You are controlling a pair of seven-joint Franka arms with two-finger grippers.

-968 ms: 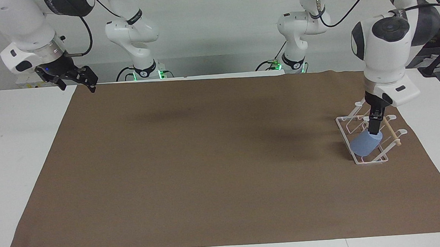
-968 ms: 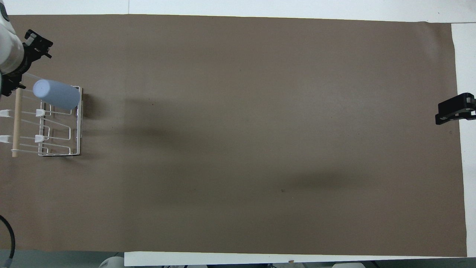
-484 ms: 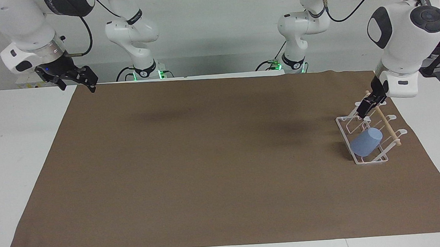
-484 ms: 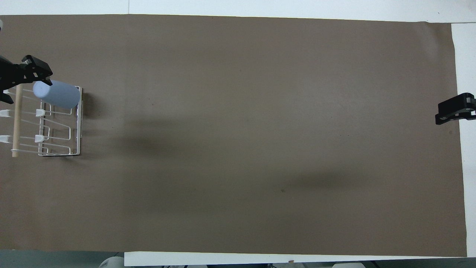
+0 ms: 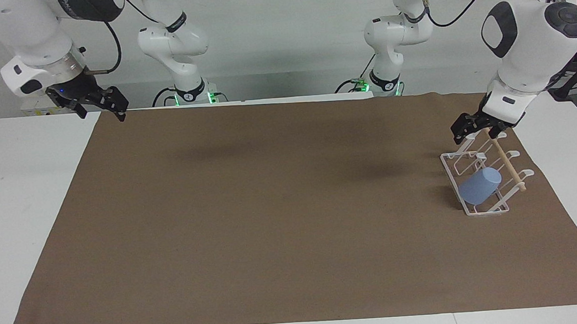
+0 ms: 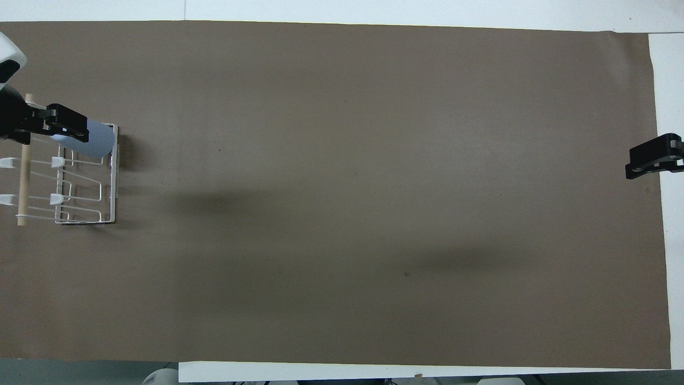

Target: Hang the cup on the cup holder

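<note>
The light blue cup (image 5: 479, 186) hangs tilted on a prong of the white wire cup holder (image 5: 451, 168), at the holder's end farther from the robots, bottom end up toward the wooden dowel (image 5: 509, 166). The holder stands at the left arm's end of the table. My left gripper (image 5: 474, 133) is open and empty, raised over the holder's end farther from the robots, clear of the cup. In the overhead view the left gripper (image 6: 80, 128) covers part of the cup (image 6: 100, 141) on the holder (image 6: 112, 182). My right gripper (image 5: 102, 110) waits open over the right arm's table end.
A brown mat (image 5: 271, 208) covers most of the white table (image 5: 25, 198). The holder's other prongs (image 6: 80, 192) carry nothing. The right gripper (image 6: 649, 160) shows at the mat's edge in the overhead view.
My left gripper has drawn back a little toward the robots. The cup stays on the holder. The right arm has not moved.
</note>
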